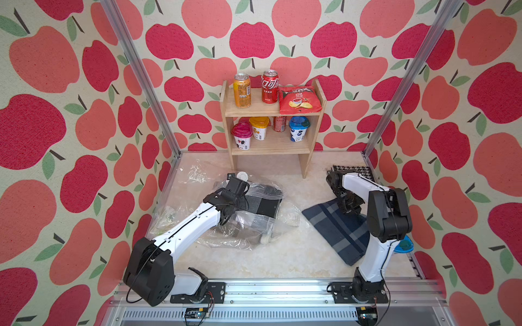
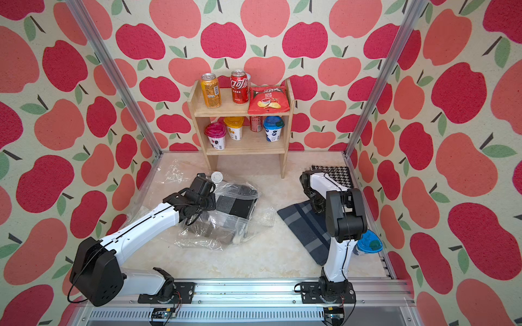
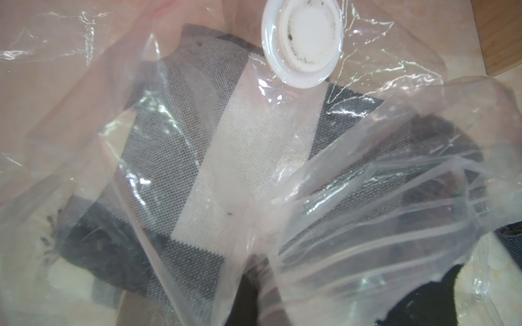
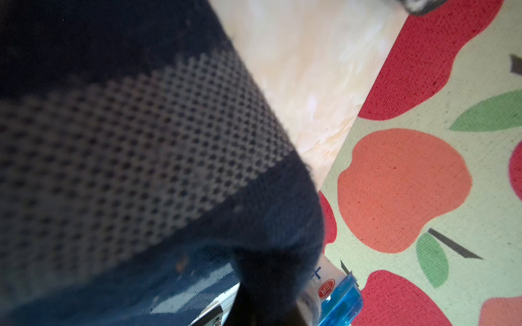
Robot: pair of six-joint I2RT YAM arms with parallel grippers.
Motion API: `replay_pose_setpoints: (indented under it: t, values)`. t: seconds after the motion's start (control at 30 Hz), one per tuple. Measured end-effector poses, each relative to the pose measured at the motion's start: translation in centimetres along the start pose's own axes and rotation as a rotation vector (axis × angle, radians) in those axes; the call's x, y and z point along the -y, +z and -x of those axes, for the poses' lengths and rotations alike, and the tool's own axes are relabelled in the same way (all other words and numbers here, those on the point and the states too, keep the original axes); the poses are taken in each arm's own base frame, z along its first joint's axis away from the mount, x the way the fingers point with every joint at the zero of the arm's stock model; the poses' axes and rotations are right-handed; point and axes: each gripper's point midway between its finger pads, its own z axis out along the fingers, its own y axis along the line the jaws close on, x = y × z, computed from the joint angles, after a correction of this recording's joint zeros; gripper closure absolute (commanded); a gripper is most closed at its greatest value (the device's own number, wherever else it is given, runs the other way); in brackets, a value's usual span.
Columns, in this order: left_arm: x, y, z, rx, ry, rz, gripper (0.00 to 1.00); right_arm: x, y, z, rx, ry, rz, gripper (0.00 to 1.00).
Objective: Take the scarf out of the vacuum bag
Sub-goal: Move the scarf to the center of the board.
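Now left jaws clamped on vacuum bag; right jaws clamped on blue scarf.

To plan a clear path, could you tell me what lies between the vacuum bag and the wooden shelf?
Only bare tabletop, shown in both top views.

Navy scarf with grey dotted band fills view, bunched at dark fingers; marble tabletop, blue-lidded cup beside
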Motion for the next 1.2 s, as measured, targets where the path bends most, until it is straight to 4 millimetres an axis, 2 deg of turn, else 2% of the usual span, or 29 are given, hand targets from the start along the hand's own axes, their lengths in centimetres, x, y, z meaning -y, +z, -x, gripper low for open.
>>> replay_pose_setpoints:
  t: [0.27,0.43,0.57,0.8,1.07,1.2]
  values:
    - [0.1,0.0,0.0,-0.002,0.000,-0.003,1.00,-0.9,-0.5,5.5,0.223,-0.119,-0.042,1.00]
    - [0.1,0.0,0.0,-0.002,0.000,-0.003,1.00,-2.0,-0.1,7.6,0.322,-0.205,-0.040,1.00]
    - [0.1,0.0,0.0,-0.002,0.000,-0.004,1.00,-2.9,-0.5,9.0,0.435,-0.262,-0.038,1.00]
    - [0.1,0.0,0.0,-0.002,0.000,-0.004,1.00,-4.9,-1.6,10.2,0.604,-0.338,-0.040,1.00]
    - [0.1,0.0,0.0,-0.002,0.000,-0.004,1.00,-5.5,-2.4,8.7,0.728,-0.399,-0.051,1.00]
    - [0.1,0.0,-0.1,-0.004,0.000,-0.006,1.00,-5.2,-2.9,8.5,0.768,-0.417,-0.039,1.00]
